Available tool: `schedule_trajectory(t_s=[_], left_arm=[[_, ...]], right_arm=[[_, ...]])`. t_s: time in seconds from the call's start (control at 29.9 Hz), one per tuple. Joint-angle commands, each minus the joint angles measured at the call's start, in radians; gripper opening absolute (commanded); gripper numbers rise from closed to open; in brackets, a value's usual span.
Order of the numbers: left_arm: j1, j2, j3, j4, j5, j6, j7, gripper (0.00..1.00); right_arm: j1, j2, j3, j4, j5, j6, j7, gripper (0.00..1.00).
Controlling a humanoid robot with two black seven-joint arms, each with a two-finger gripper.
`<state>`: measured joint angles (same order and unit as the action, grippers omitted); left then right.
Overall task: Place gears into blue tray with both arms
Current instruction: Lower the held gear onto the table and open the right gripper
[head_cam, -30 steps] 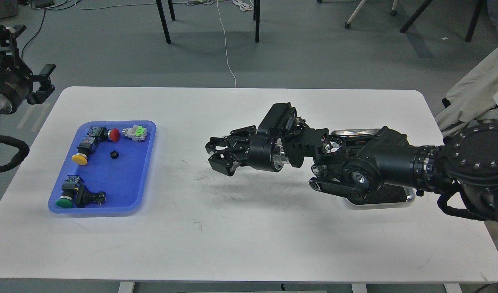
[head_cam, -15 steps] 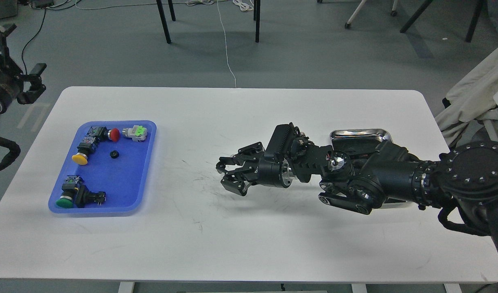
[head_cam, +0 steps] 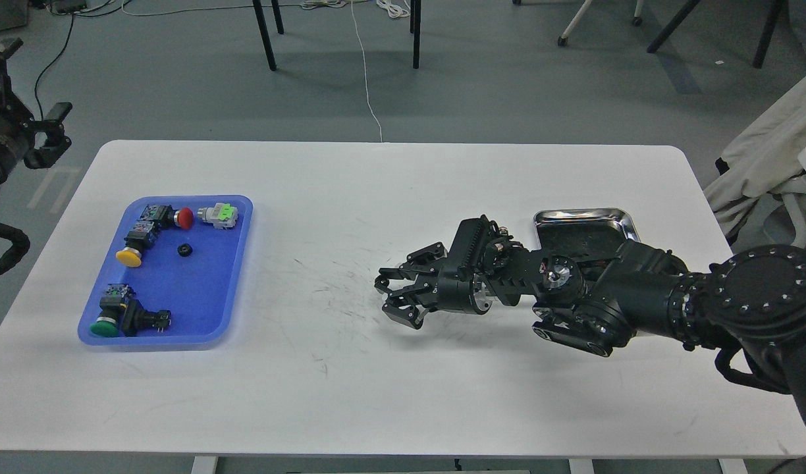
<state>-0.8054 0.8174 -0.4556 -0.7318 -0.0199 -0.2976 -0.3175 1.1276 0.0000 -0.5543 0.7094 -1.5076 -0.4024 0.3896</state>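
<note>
The blue tray (head_cam: 192, 303) lies on the left part of the white table. One small black gear (head_cam: 184, 249) rests in its middle, apart from both grippers. My right gripper (head_cam: 388, 297) hovers low over the table centre, far right of the tray, open, with nothing visible between its claws. My left gripper (head_cam: 53, 135) hangs beyond the table's far left corner, above the floor, open and empty. Any other gear is out of sight.
Several push-button switches with red (head_cam: 186, 218), yellow (head_cam: 129, 257) and green (head_cam: 105, 326) caps lie in the blue tray. A shiny steel tray (head_cam: 584, 220) sits at the right, partly covered by my right arm. Chair legs and cables stand on the floor behind.
My right arm has drawn back to the right and sunk closer to the table, uncovering more of the steel tray. The left gripper has retreated further left. The gear has not moved.
</note>
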Motion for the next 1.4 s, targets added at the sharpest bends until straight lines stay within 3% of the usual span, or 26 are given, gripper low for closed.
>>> schedule_trajectory(t_s=[0.0,0.53,0.97,1.37], left_arm=[[0.000,-0.001,0.000,0.000,0.000,0.000,0.000,0.98],[0.000,-0.001,0.002,0.000,0.000,0.000,0.000,0.98],[0.002,0.000,0.000,0.000,0.000,0.000,0.000,0.98],[0.002,0.031,0.000,-0.012,0.000,0.000,0.000,0.98]], right_arm=[[0.000,0.000,-0.007,-0.004,0.000,-0.001,0.000,0.01],[-0.011,0.000,0.004,-0.044,0.003,-0.033,-0.001,0.01],[-0.034,0.000,0.033,0.018,0.003,-0.086,0.002,0.01],[-0.042,0.000,0.031,0.050,0.001,-0.082,0.038,0.01]])
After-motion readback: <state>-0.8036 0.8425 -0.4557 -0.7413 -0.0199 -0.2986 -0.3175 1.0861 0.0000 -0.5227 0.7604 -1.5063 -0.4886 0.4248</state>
